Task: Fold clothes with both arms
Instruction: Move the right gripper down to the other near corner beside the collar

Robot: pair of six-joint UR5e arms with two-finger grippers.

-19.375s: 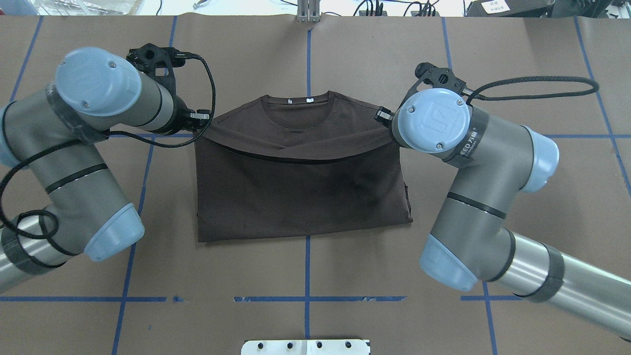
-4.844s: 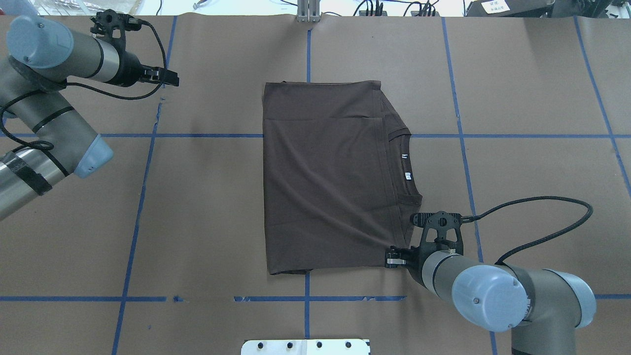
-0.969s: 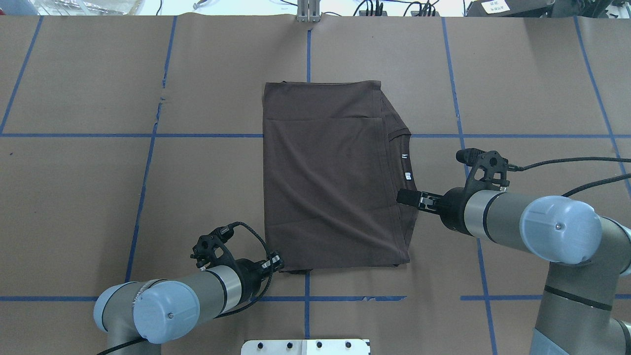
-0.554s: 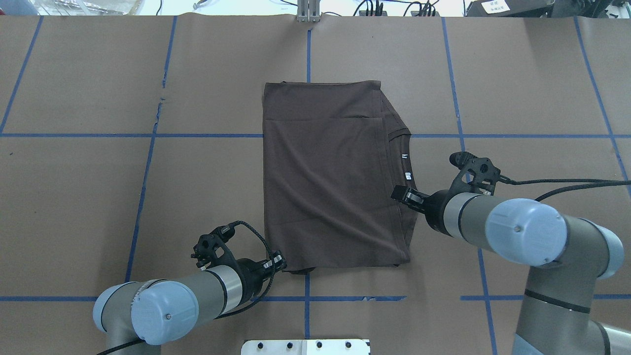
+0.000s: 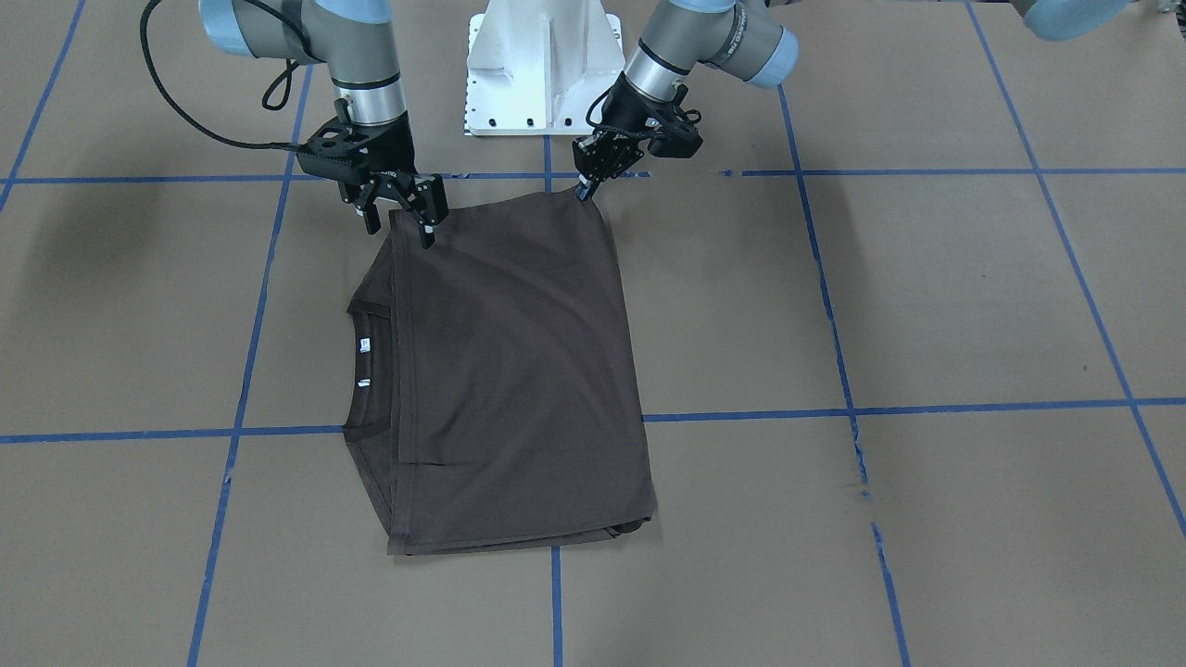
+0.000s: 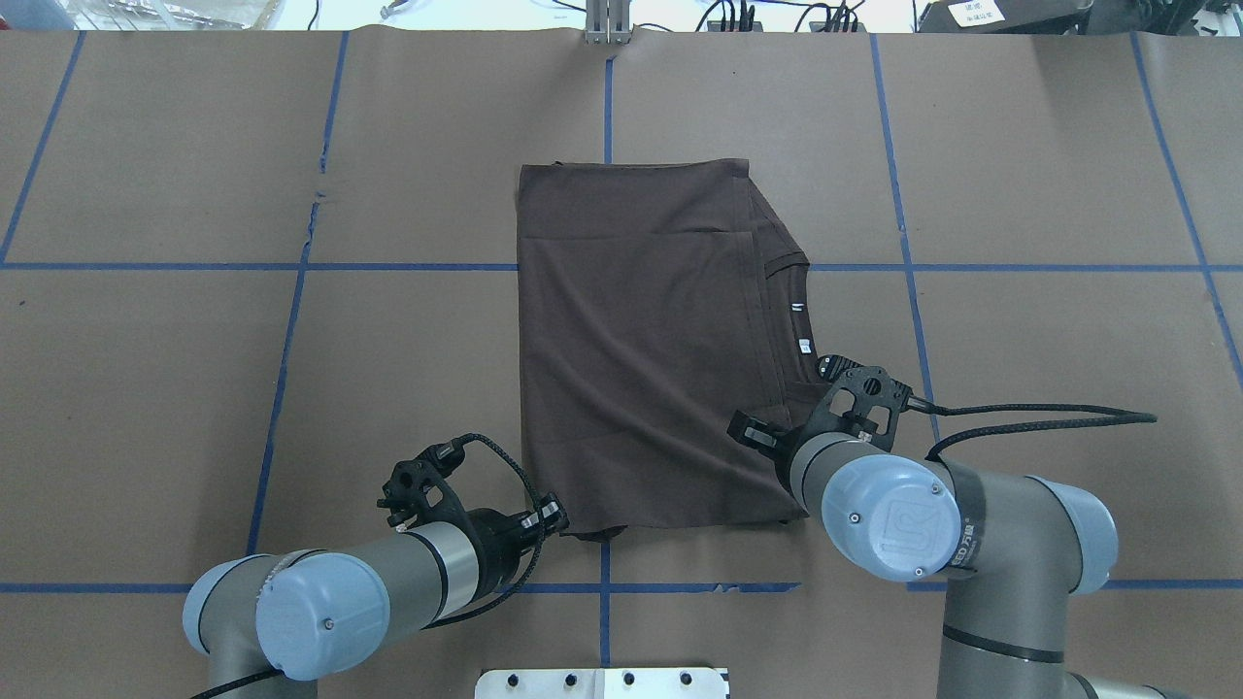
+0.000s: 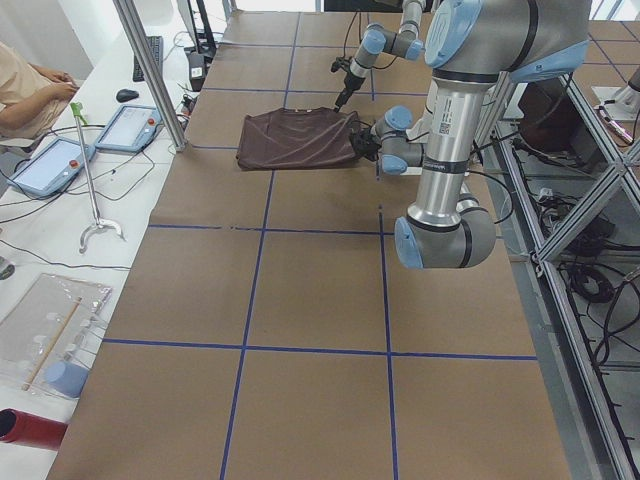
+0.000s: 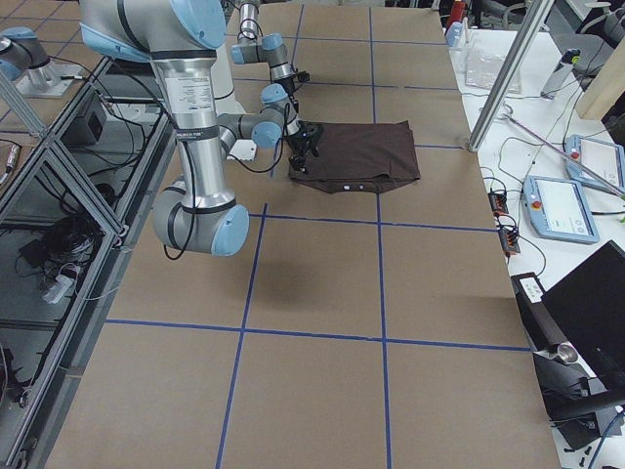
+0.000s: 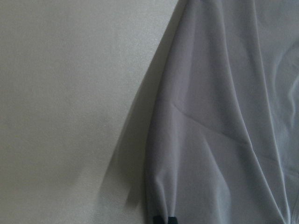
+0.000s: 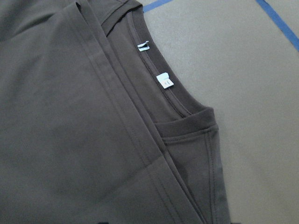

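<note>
In the front-facing view, the dark brown T-shirt [image 5: 519, 371] is seen folded flat mid-table [image 5: 927, 306]; the right gripper [image 5: 400, 215] is held with jaws spread over the collar-side corner nearest the robot, gripping nothing, while the left gripper [image 5: 586, 188] is pinched shut on the other near corner. From overhead, the right gripper [image 6: 746, 430] is found shifted since 0.6 s ago from the collar edge onto the cloth, the left gripper [image 6: 558, 515] hardly moved. In the right wrist view, 2 white neck tags [image 10: 164, 80] are shown.
</note>
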